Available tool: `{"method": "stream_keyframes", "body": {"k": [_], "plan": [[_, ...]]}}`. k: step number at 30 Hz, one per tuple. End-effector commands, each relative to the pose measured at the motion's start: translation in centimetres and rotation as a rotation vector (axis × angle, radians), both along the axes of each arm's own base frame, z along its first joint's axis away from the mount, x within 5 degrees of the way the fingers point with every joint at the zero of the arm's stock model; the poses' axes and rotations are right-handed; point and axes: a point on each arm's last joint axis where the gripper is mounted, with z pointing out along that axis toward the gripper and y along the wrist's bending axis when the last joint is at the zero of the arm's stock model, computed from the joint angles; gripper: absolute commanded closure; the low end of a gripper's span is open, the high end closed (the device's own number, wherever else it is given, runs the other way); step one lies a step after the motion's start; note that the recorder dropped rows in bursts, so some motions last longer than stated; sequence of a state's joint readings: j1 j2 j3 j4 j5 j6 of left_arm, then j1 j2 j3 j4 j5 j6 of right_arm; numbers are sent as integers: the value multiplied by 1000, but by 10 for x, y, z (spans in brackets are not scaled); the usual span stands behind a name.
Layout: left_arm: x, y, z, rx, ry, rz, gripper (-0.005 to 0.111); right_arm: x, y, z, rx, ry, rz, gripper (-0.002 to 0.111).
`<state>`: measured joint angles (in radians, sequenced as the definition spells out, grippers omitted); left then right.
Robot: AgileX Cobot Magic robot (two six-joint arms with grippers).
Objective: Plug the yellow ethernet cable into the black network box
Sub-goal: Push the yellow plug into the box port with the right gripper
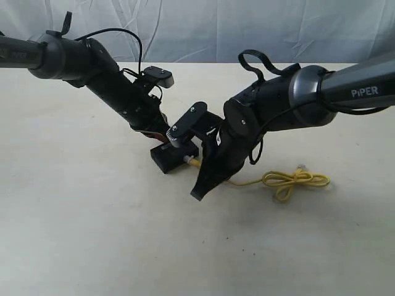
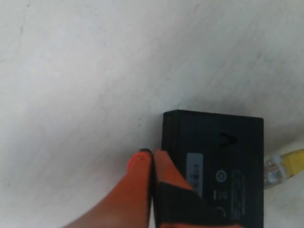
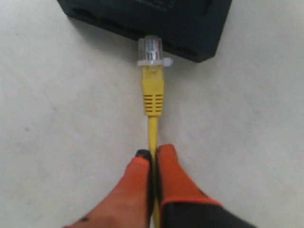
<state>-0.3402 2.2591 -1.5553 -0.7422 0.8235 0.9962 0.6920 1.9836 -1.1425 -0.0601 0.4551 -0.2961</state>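
The black network box (image 1: pixel 176 158) lies flat on the pale table, its white label strip (image 2: pixel 194 171) facing up. My left gripper (image 2: pixel 152 153) is shut, its orange fingers (image 2: pixel 164 166) pressed together at the box's (image 2: pixel 218 152) edge, one lying over the top. The yellow ethernet cable (image 1: pixel 290 180) trails right, its looped knot on the table. My right gripper (image 3: pixel 152 154) is shut on the cable (image 3: pixel 153 128) just behind the yellow boot. The clear plug (image 3: pixel 150 50) meets the box's (image 3: pixel 156 19) side face at a port; how deep it sits is hidden.
The cable's other clear plug (image 1: pixel 301 167) rests loose on the table beyond the knot. Both arms reach low over the table's middle. A crumpled white backdrop (image 1: pixel 203 24) hangs behind the table's far edge.
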Motion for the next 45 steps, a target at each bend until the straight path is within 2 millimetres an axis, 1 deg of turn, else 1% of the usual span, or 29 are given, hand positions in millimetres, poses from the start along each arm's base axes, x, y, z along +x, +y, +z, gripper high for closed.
{"method": "stream_keyframes", "body": {"k": [1, 4, 8, 13, 17, 24, 30, 33, 38, 45], "plan": [[-1, -3, 0, -13, 11, -4, 107, 2, -3, 0, -41, -30, 49, 109], [-1, -3, 0, -13, 11, -4, 107, 2, -4, 0, -50, -32, 55, 109], [-1, -3, 0, -13, 11, -4, 107, -1, -7, -1, -70, 10, 10, 109], [-1, -3, 0, -13, 11, -4, 107, 1, -5, -1, -50, -9, 12, 109], [-1, -3, 0, -13, 11, -4, 107, 2, -5, -13, -73, 4, 22, 109], [-1, -2, 0, -11, 10, -5, 107, 3, -4, -11, -63, -6, 23, 109], [0, -1, 0, -5, 8, -8, 107, 3, -4, 1, -47, -36, 40, 109], [0, -1, 0, -5, 8, -8, 107, 3, -4, 2, -46, -41, 43, 109], [0, -1, 0, -5, 8, -8, 107, 4, -2, -1, -35, -51, 45, 109], [0, -1, 0, -5, 8, -8, 107, 4, -3, -12, -61, -20, 45, 109]]}}
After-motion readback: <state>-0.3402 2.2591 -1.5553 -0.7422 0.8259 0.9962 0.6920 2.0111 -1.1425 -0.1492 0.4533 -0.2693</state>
